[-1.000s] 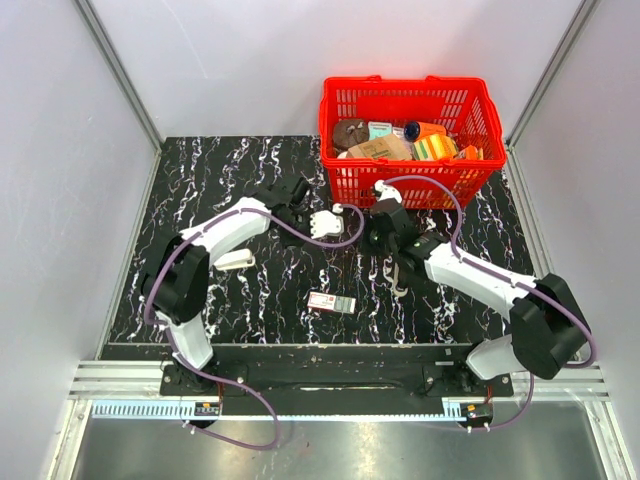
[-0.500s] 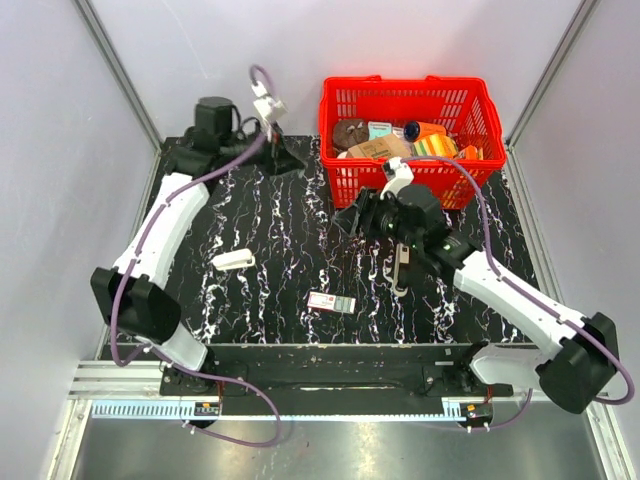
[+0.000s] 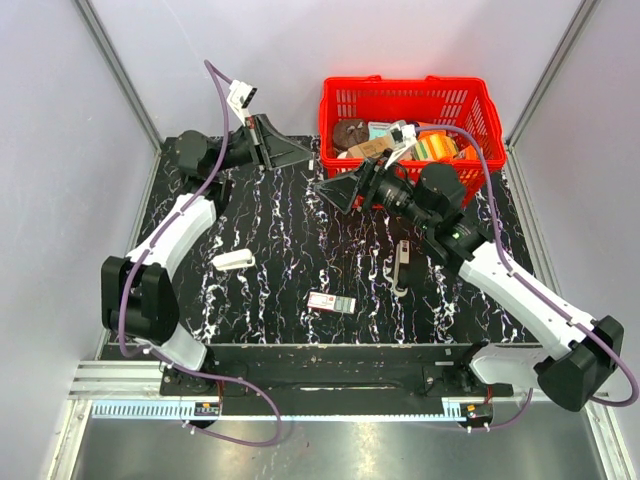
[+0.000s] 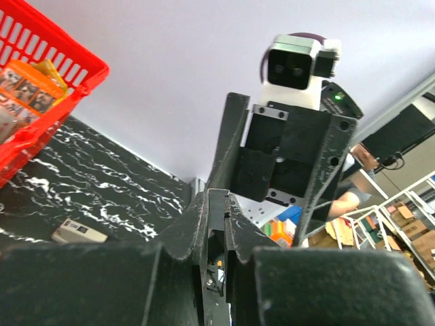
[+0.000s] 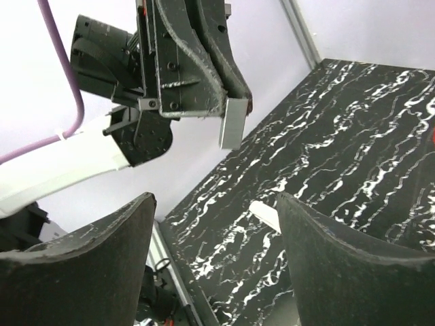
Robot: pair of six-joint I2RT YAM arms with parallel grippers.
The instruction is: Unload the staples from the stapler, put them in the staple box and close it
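Observation:
The stapler [image 3: 400, 266], black with bare metal, lies on the black marbled table [image 3: 270, 220], with no gripper touching it. My left gripper [image 3: 305, 155] is raised over the back of the table and points right. It is shut on a short grey strip of staples [image 5: 232, 122] that sticks out past its fingertips. In the left wrist view my left gripper [image 4: 217, 204] shows its jaws pressed together on a thin slab. My right gripper [image 3: 330, 195] hangs open and empty a short way from it, facing it. The right wrist view shows my right gripper [image 5: 214, 204] spread wide.
A red basket [image 3: 400, 95] full of packets stands at the back right. A small white oblong thing [image 3: 232, 260] lies left of centre. A small printed box [image 3: 331, 302] sits near the front edge. Grey walls with metal rails enclose the table.
My right gripper opened, left the stapler on the table and rose towards the back. My left arm swung up from mid-table to the back left, still shut.

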